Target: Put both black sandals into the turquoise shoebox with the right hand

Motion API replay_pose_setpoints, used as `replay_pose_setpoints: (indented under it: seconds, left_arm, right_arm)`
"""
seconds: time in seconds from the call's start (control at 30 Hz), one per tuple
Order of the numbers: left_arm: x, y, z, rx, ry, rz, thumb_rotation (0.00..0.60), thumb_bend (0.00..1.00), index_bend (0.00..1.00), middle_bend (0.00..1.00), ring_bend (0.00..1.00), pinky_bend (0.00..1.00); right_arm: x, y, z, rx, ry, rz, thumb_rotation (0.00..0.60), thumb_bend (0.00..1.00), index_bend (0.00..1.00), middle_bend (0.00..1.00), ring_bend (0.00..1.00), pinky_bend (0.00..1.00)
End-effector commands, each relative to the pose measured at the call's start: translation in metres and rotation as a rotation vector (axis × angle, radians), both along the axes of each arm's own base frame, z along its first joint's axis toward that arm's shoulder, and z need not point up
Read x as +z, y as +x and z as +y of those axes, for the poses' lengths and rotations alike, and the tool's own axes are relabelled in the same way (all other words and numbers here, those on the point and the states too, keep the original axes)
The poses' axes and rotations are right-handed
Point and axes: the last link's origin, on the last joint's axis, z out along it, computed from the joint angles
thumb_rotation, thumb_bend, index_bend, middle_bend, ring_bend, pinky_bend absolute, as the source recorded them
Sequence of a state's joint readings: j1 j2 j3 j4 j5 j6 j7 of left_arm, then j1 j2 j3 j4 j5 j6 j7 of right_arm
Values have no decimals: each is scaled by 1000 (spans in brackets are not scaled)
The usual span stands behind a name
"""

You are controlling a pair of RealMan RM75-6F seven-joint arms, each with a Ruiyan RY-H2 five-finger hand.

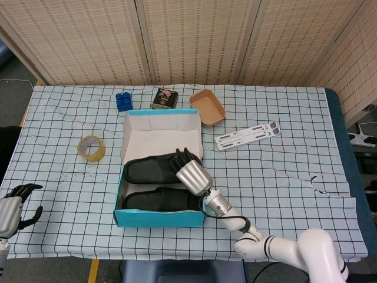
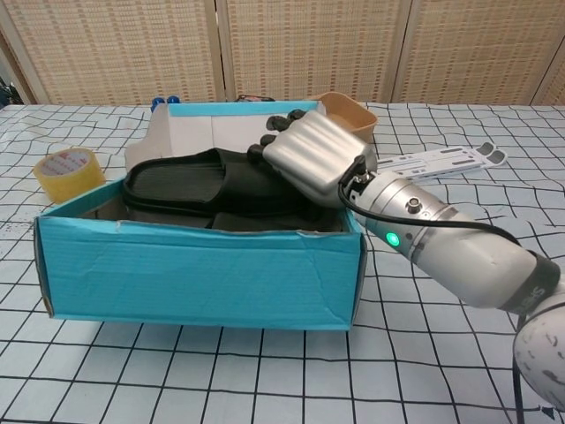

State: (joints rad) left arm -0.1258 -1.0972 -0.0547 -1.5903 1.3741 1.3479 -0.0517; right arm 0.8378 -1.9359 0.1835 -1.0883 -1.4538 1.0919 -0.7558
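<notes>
My right hand (image 1: 193, 175): silver back, black fingers (image 2: 275, 123). Beneath it, two black sandals (image 1: 154, 170) in the turquoise shoebox (image 2: 199, 272), white inside. Beyond my hand: tan bowl (image 1: 207, 107), blue block (image 1: 122, 101), dark tin (image 1: 165, 99) with a pink label. Far to its left: a yellowish tape roll (image 1: 91, 148). Table (image 1: 283, 147): white cloth, dark grid lines.
</notes>
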Motion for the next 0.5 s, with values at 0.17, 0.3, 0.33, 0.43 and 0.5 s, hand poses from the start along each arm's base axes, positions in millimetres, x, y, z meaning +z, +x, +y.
replay_pose_setpoints:
  seconds: [0.17, 0.3, 0.33, 0.43, 0.5]
  left_arm:
    - [-1, -1, 0, 6, -4, 1, 600, 403, 260, 233, 190, 357]
    - [-1, -1, 1, 8, -3, 1, 600, 403, 260, 233, 190, 357]
    - [-1, -1, 1, 8, -3, 1, 600, 403, 260, 233, 190, 357]
    - [-1, -2, 1, 10, -5, 1, 600, 403, 260, 233, 190, 357]
    - [-1, -2, 1, 12, -6, 1, 600, 403, 260, 233, 190, 358]
  right_arm:
    - [20, 10, 10, -71, 71, -80, 600, 115, 238, 223, 40, 108]
    - [34, 27, 23, -114, 227, -227, 600, 114, 180, 197, 19, 84]
    - [36, 31, 26, -121, 255, -251, 600, 114, 170, 191, 14, 78]
    - [42, 41, 31, -126, 331, -318, 600, 112, 140, 171, 0, 57]
    - [43, 45, 35, -122, 362, -339, 600, 111, 139, 171, 0, 56]
